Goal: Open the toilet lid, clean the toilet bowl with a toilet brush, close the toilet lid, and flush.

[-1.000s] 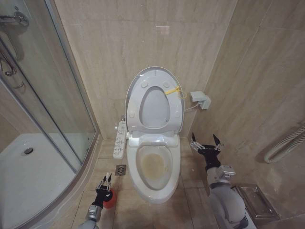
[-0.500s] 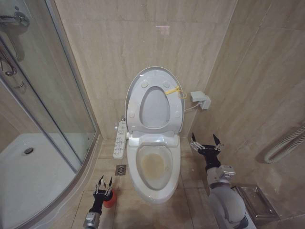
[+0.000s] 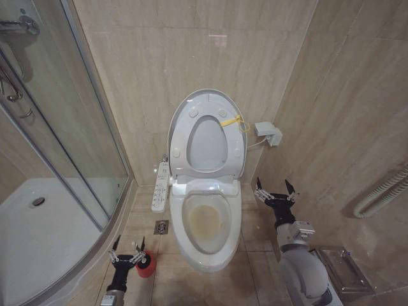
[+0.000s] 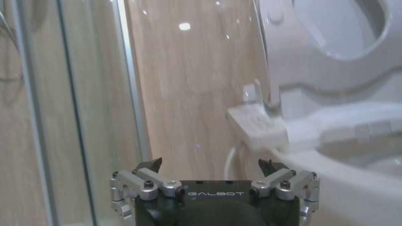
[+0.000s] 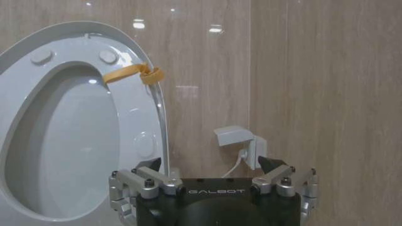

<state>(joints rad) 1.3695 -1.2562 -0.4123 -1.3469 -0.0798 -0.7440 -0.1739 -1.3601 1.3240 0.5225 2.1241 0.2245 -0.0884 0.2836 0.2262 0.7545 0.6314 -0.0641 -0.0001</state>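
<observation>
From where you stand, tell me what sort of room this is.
A small tiled bathroom: a toilet bowl with the toilet lid raised, a glass shower enclosure on the left, and a floor drain.

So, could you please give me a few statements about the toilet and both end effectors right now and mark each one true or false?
1. The toilet lid stands raised against the wall. True.
2. The left end effector is shut on the toilet brush. False: its fingers are spread open, with nothing between them, beside the red cup holder on the floor.
3. The right end effector hovers open on the robot's right of the toilet bowl. True.
4. The seat ring lies flat on the bowl. False: it is raised along with the lid, with a yellow tie on it.
5. The bowl is covered. False: it is open to view.
</observation>
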